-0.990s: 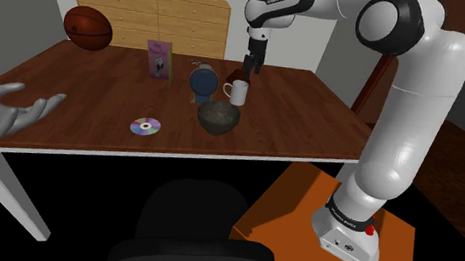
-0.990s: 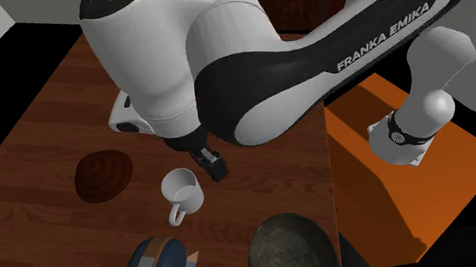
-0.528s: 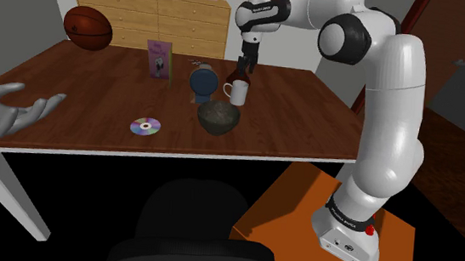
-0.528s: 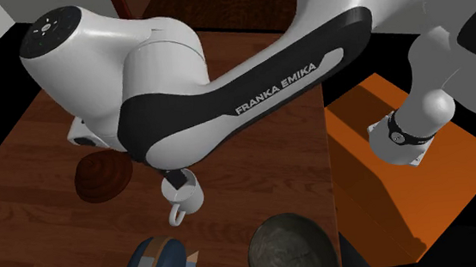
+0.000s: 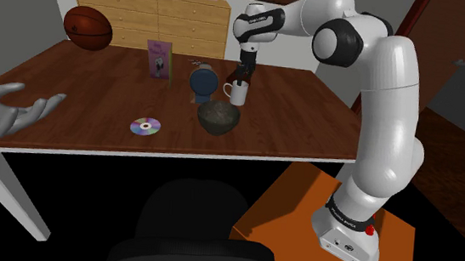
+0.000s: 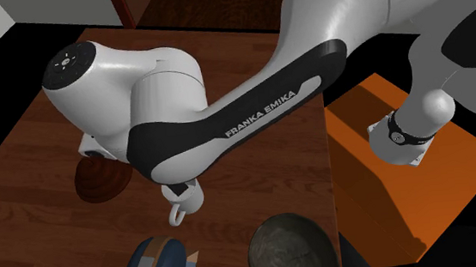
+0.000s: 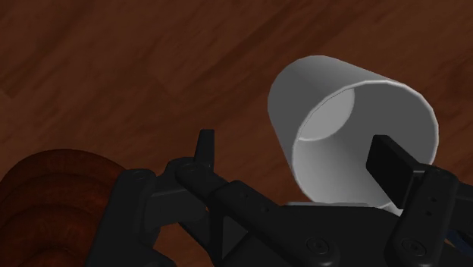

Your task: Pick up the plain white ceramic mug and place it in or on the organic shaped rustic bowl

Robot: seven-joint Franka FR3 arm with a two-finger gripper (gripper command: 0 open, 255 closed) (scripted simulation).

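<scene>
Lowered since a second ago, the gripper [image 5: 244, 73] now hangs directly over the white mug [image 5: 236, 92]. Its fingers [image 7: 203, 146] stand apart: one is over the mug's mouth and the other outside its wall, with no clasp evident. The mug stands upright on the wooden table [image 5: 88, 97], unlifted, near the dark bowl [image 5: 218, 118], which holds nothing of the task. Assessment: the approach is essentially complete, while closing, lifting, carrying to the bowl and releasing all remain outstanding.
</scene>
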